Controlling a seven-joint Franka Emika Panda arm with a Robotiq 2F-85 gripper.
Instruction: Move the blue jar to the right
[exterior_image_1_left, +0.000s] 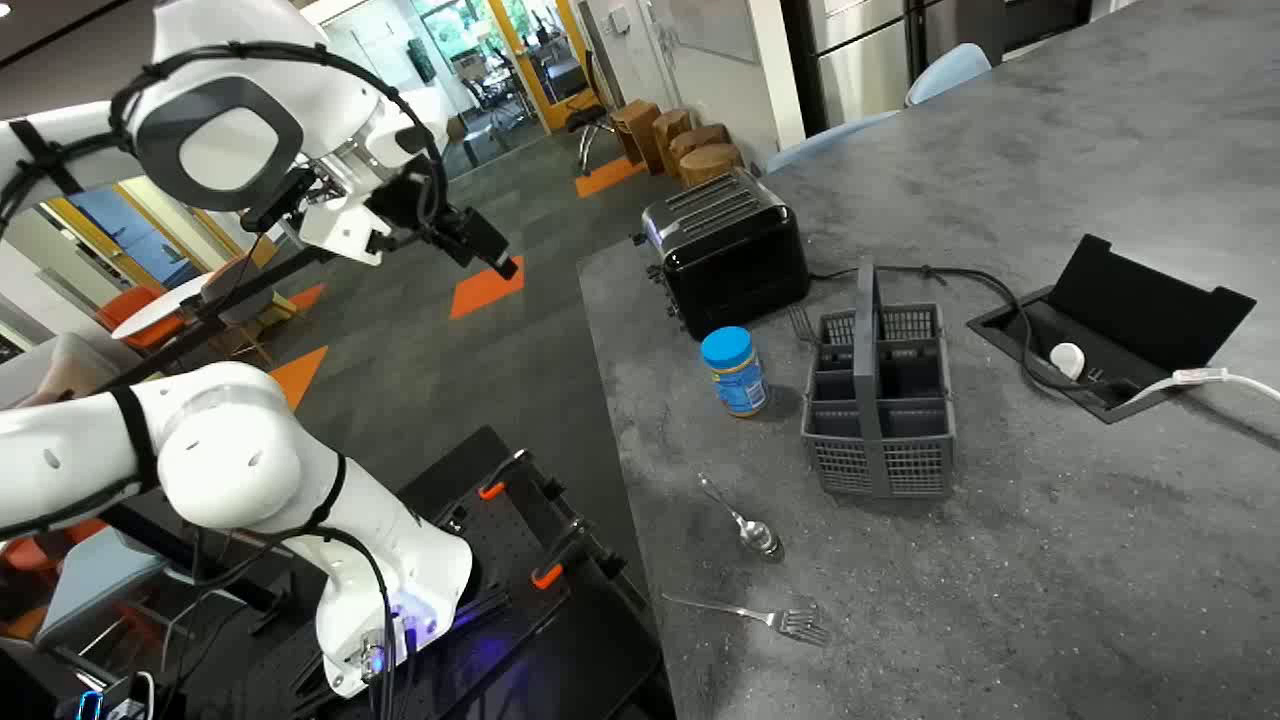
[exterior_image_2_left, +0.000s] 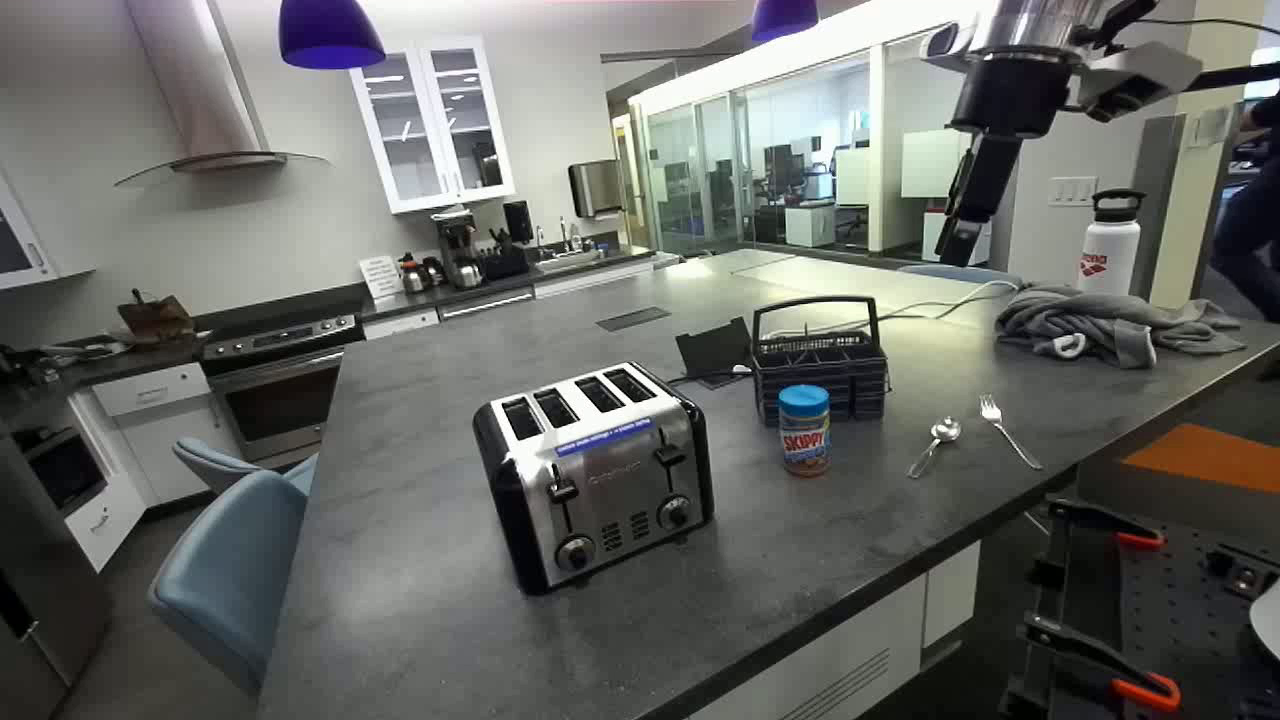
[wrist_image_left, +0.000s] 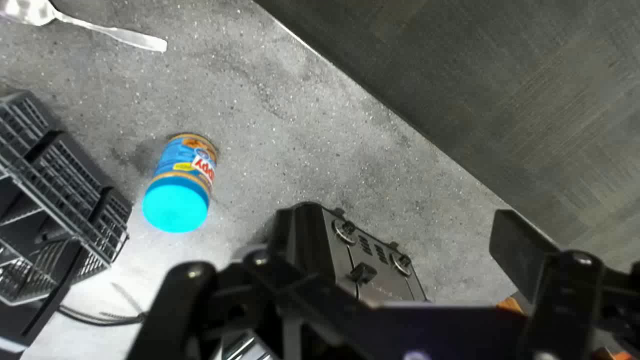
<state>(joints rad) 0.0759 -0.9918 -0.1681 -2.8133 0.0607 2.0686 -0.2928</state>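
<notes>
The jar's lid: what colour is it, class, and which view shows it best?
The jar's lid is bright blue, showing best in the wrist view.

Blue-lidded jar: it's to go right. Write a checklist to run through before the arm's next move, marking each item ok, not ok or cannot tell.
1. Blue-lidded jar upright on the counter: ok.
2. Lid on the jar: ok.
3. Jar apart from the gray basket and toaster: ok.
4. Gripper open and empty: ok.
5. Gripper lined up with the jar: not ok; the wrist view shows the jar off to one side.
6. Which way counts as right: cannot tell.
</notes>
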